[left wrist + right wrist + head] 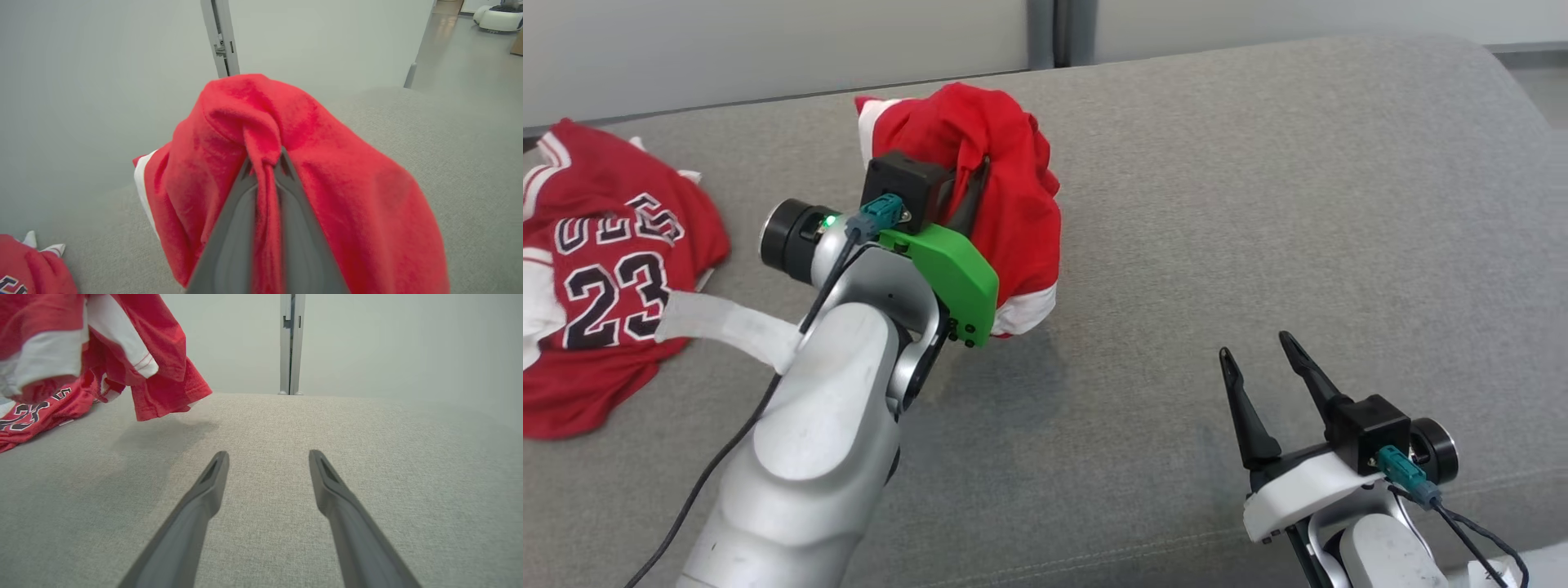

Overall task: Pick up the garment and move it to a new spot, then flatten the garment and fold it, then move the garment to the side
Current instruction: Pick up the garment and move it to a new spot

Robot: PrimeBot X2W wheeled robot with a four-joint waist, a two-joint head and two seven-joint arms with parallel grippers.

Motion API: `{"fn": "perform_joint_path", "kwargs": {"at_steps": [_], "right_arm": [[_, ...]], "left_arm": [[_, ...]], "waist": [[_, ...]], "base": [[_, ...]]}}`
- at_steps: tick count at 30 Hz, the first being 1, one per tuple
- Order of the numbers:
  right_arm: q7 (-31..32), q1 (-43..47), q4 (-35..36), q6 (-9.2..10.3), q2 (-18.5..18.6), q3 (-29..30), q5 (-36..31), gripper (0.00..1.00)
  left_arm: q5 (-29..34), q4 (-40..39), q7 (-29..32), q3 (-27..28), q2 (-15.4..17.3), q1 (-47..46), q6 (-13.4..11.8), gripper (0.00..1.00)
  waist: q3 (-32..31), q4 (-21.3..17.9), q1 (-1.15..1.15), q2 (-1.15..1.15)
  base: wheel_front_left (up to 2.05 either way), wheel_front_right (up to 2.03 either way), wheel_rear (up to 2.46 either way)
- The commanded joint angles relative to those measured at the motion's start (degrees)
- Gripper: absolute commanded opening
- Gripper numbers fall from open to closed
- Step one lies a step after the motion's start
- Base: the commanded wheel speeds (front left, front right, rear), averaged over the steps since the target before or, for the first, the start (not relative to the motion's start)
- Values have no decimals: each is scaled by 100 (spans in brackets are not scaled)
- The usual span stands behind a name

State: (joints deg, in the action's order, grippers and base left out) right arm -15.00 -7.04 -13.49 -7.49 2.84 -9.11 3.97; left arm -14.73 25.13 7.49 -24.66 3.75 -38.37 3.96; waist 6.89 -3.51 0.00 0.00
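**STATUS: GARMENT LIFTED, TRANSFER NOT COMPLETE**

1. Cushion [1258, 204]. The grey fabric surface spans the head view. Its area from 12 through 6 o'clock is bare and, by judgement, suits a new spot.

2. Jersey [605, 286]. A red jersey with a number lies crumpled at 9 o'clock in the head view, well apart from the work. It is not handled.

3. Garment [1013, 180]. The red garment with white trim hangs bunched at 11 o'clock in the head view. In the right wrist view its hem [163, 396] hangs above the cushion with a shadow below, so it appears to be clear of the surface.

4. Left gripper [264, 163]. The jaws stand narrow, pinched on a twisted fold of the garment. The cloth spreads behind and beside both fingers.

5. Right gripper [1255, 344]. It waits at 5 o'clock in the head view, jaws wide and holding nothing, low over bare cushion.

Progress, by judgement:
- Done: pick-up.
- In hand: carry to the new spot. No set-down is evident.
- Left: set-down, flattening, folding, move to the side.

Note: the garment is fully bunched. Flattening will likely require both grippers.
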Motion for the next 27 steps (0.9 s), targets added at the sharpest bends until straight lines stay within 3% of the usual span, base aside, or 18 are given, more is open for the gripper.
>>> {"fn": "perform_joint_path", "kwargs": {"at_steps": [1, 11, 17, 23, 24, 25, 26, 27], "right_arm": [[-30, 11, -19, 0, 10, -34, 70, 100], [-31, -141, 51, 1, 8, -220, 260, 100], [-31, -226, 69, 0, 5, -301, 389, 100], [-31, -280, 99, 1, 8, -329, 467, 100], [-32, -272, 97, 1, 10, -321, 459, 100], [-32, -264, 100, 1, 9, -300, 450, 100], [-32, -234, 86, 0, 5, -274, 409, 100], [-32, -217, 78, 1, 7, -249, 384, 100]], "left_arm": [[21, -3, -38, -61, -26, -117, 7, 0], [153, 351, -29, -723, -67, -803, 22, 0], [263, 1234, 137, -1036, 45, -1010, 134, 0], [362, 2194, -263, -1148, 97, -1016, 47, 2], [381, 2332, -338, -1165, 98, -1004, 40, 31], [370, 2445, -440, -1157, 92, -1000, 15, 53], [325, 2658, -625, -1135, 72, -1004, -29, 100], [290, 2730, -721, -1125, 50, -1005, -45, 100]], "waist": [[-18, -611, 0, 0], [278, -1604, 0, 0], [543, -1858, 0, 0], [744, -1932, 0, 0], [762, -1923, 0, 0], [775, -1904, 0, 0], [770, -1839, 0, 0], [749, -1789, 0, 0]], "base": [[0, 0, 0], [0, 0, 0], [0, 0, 0], [0, 0, 0], [0, 0, 0], [0, 0, 0], [0, 0, 0], [0, 0, 0]]}}
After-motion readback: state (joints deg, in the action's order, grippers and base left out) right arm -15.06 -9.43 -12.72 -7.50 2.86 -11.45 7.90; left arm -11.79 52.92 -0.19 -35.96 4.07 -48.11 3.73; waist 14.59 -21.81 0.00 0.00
